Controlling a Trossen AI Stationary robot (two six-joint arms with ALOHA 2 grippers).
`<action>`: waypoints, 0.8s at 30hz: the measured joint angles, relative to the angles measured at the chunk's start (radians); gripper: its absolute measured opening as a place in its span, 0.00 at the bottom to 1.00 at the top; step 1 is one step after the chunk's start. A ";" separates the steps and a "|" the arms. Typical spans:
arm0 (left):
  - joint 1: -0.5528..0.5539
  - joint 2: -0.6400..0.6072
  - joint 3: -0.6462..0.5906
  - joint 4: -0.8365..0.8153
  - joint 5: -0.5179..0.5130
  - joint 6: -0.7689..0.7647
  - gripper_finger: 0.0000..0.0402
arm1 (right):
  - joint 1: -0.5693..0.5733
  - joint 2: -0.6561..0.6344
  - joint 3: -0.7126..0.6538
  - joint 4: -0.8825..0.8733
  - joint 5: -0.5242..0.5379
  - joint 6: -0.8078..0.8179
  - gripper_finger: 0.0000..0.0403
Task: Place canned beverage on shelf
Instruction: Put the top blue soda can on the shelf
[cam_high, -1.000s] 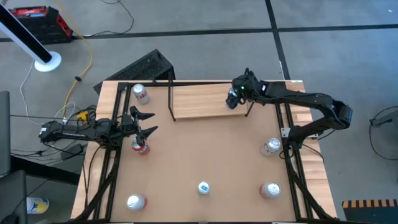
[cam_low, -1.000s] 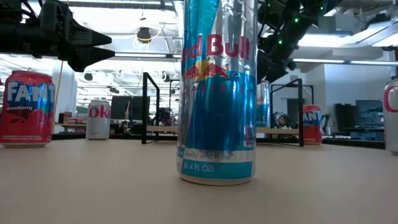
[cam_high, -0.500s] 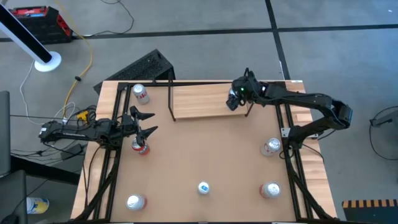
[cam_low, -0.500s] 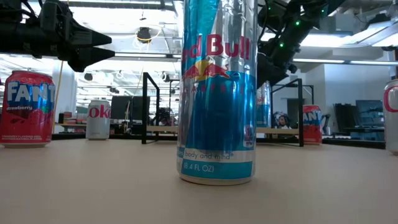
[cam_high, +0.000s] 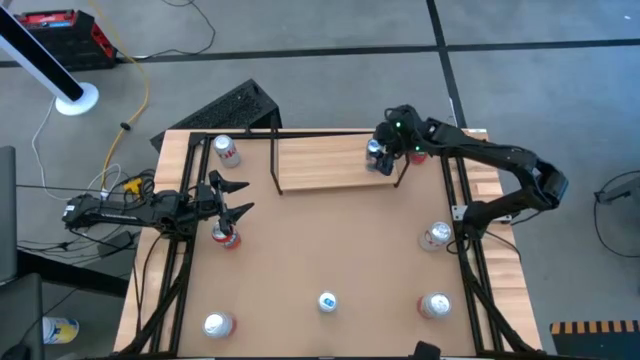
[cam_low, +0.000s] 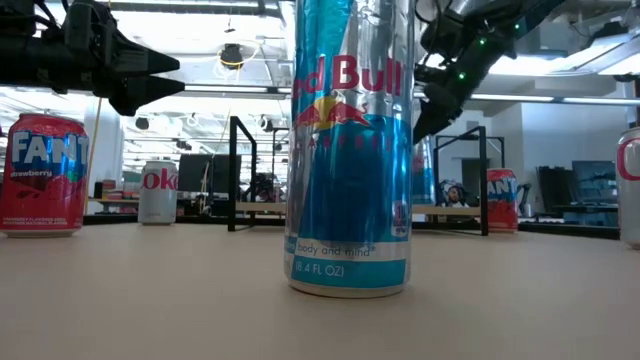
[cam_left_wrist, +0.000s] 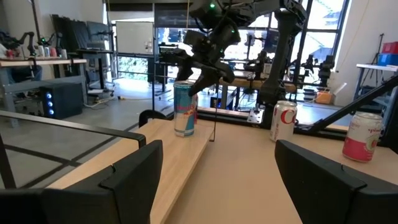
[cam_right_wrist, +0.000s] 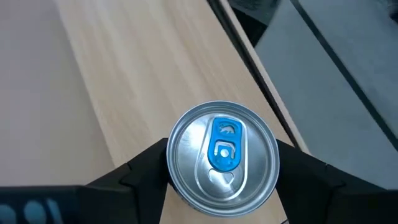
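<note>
- The slim blue-and-silver canned beverage (cam_high: 376, 152) stands upright on the shelf (cam_high: 320, 163), a small light-wood plank with thin black rod uprights at its short ends, at the end nearest the right arm and just beside that end's upright.
- In the right wrist view the can's silver top with its blue pull tab (cam_right_wrist: 222, 147) sits between the two dark fingers (cam_right_wrist: 144, 167), one on each side; whether the pads press its wall or stand just off it cannot be told.
- The left wrist view shows the same can (cam_left_wrist: 184, 107) resting on the plank with the right gripper (cam_left_wrist: 202, 62) above and around its top.
- Against the picture a second ago, the right gripper (cam_high: 384, 152) has drawn back a little toward the table's far right corner, and the can's top now shows from above where the wrist covered it before. Its jaws have also narrowed somewhat in that time.
- In the low view the right gripper (cam_low: 432, 105) sits almost where it did before.
- The left gripper (cam_high: 236, 197) hangs with its jaws spread wide and nothing between them, above the table's left edge, just beside a red-and-white can (cam_high: 227, 236); it has not moved.
- The other cans are unchanged: a red-and-white one (cam_high: 225, 151) at the far left corner, three along the near edge (cam_high: 327, 302), one by the right rail (cam_high: 437, 235).
</note>
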 joint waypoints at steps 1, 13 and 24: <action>0.000 0.000 0.000 0.000 0.000 0.000 0.73 | -0.018 0.000 0.000 0.000 -0.023 -0.027 0.66; 0.000 0.000 0.000 0.000 0.000 0.000 0.73 | -0.174 0.002 0.000 -0.007 -0.244 -0.213 0.66; 0.000 0.000 0.000 0.000 0.000 0.000 0.73 | -0.158 0.001 0.001 -0.008 -0.242 -0.210 0.80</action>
